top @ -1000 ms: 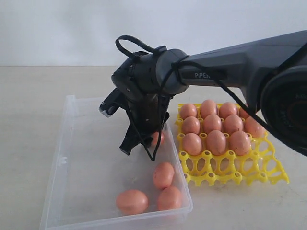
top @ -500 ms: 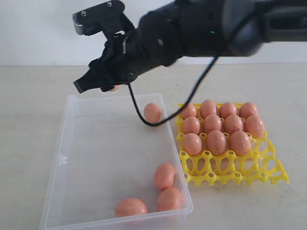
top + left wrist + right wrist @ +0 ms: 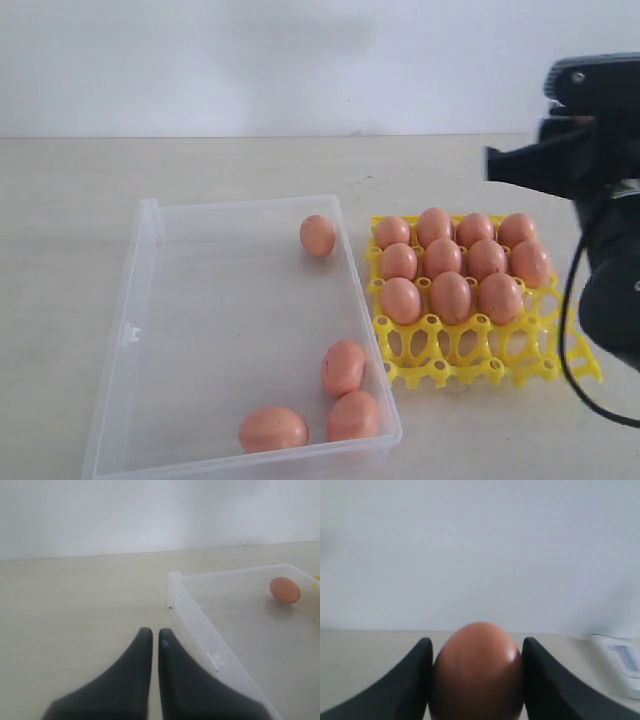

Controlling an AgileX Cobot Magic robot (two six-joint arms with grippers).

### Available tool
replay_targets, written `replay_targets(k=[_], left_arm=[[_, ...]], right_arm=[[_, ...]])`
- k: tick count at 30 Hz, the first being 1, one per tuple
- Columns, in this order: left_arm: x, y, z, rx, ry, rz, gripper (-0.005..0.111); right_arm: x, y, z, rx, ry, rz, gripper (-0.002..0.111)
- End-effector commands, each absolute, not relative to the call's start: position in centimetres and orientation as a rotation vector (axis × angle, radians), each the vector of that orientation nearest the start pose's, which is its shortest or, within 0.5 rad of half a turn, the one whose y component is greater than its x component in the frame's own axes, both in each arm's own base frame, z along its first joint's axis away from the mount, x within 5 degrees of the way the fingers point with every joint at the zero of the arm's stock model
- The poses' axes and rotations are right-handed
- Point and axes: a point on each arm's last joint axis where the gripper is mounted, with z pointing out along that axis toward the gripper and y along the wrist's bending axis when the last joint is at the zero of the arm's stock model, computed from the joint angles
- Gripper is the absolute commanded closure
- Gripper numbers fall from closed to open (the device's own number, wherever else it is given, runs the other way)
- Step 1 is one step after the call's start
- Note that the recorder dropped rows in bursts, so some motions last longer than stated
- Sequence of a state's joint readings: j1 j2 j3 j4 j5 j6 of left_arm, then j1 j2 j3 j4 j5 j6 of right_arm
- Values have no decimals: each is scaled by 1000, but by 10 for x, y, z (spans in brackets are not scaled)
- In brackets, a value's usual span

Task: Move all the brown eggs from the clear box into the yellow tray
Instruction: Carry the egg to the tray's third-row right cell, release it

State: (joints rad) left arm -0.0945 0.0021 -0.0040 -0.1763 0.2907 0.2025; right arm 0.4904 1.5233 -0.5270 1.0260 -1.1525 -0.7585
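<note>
The right fingers [image 3: 412, 682] are clamped on a brown egg [image 3: 476, 675], high at two o'clock of the yellow tray [image 3: 437, 372]. If that shell slips, it'd crack on the seated eggs [image 3: 443, 258]. Four more eggs [image 3: 343, 367] lie in the clear box [image 3: 220, 320] at nine o'clock; left fingers [image 3: 135, 670] together.

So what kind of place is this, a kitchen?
Probably a robot test bench, not a kitchen: a plain beige table, a blank white wall, and a black robot arm beside a yellow tray of brown eggs.
</note>
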Motion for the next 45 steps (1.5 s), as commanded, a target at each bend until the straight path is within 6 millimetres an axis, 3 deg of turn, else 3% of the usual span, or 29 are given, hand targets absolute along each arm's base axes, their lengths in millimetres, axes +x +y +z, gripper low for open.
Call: replay_targets(k=[1,4,7,11,13,17,22,26,32,41,45], left_arm=[[54,-10,188,154,1757,-90,103],[54,-10,188,154,1757,-90,103],[54,-10,188,154,1757,-90,103],[54,-10,188,154,1757,-90,103],[54,-10,188,154,1757,-90,103],[54,-10,188,154,1757,-90,103],[54,-10,188,154,1757,-90,103],[54,-10,188,154,1757,-90,103],[54,-10,188,154,1757,-90,103],[54,-10,188,154,1757,-90,103],[54,-10,188,154,1757,-90,103]], right_arm=[[245,16,220,239,1694,-838,108],[246,9,210,348,1722,-664,108],[247,5,198,360,1686,-344,108],[247,-18,185,204,1757,-224,108],[247,-39,179,224,1841,-157,108],[247,-53,176,-3,1959,50,108],[244,-39,180,-274,2042,354,108],[238,-29,178,-462,2033,411,108],[241,-31,164,-518,2067,385,108],[247,-33,142,-543,2078,398,108],[251,-38,140,-449,2077,376,108]])
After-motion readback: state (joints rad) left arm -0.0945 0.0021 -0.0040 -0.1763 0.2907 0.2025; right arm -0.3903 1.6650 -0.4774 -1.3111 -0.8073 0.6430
